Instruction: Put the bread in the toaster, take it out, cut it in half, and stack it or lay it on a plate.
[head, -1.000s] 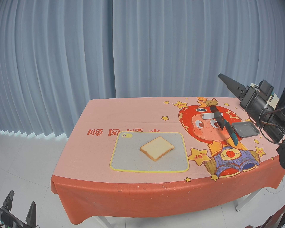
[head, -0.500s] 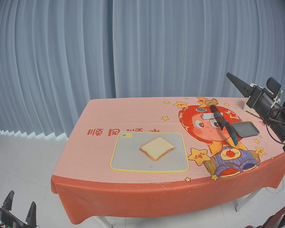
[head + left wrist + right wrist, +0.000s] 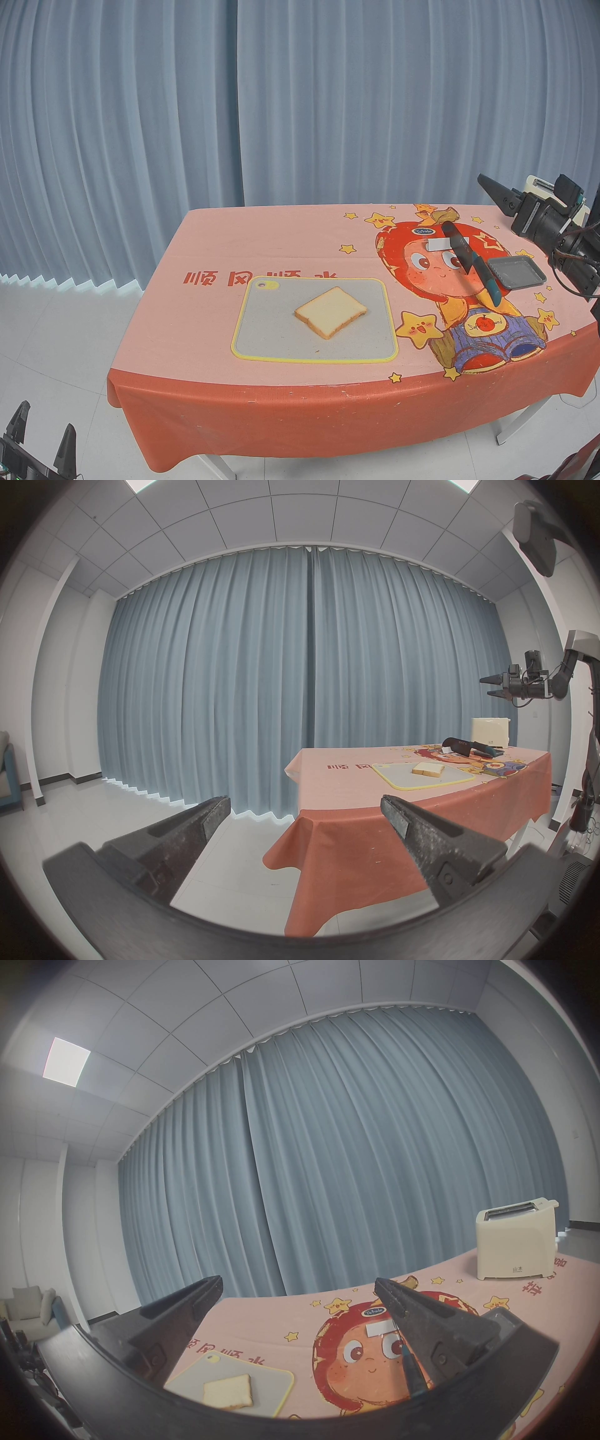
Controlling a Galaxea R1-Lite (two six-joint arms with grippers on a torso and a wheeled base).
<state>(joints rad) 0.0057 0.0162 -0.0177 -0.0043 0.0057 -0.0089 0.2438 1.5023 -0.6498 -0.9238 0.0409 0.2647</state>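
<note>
A bread slice [image 3: 330, 311] is laid flat on the yellow-rimmed cutting board [image 3: 262, 331]; a knife [image 3: 473, 262] and a grey tray [image 3: 516, 272] are set to its right. The cream toaster [image 3: 515, 1239], far right, is revealed whole by the right wrist view. The right gripper [image 3: 297, 1285], raised by the right edge of the table [image 3: 206, 250], and the left gripper [image 3: 304, 801], low off its near left, are held spread and empty.

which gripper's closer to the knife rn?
Right. The right gripper hangs open above the table's far right edge, just beyond the knife. The left gripper is open, low off the table's front left corner.
</note>
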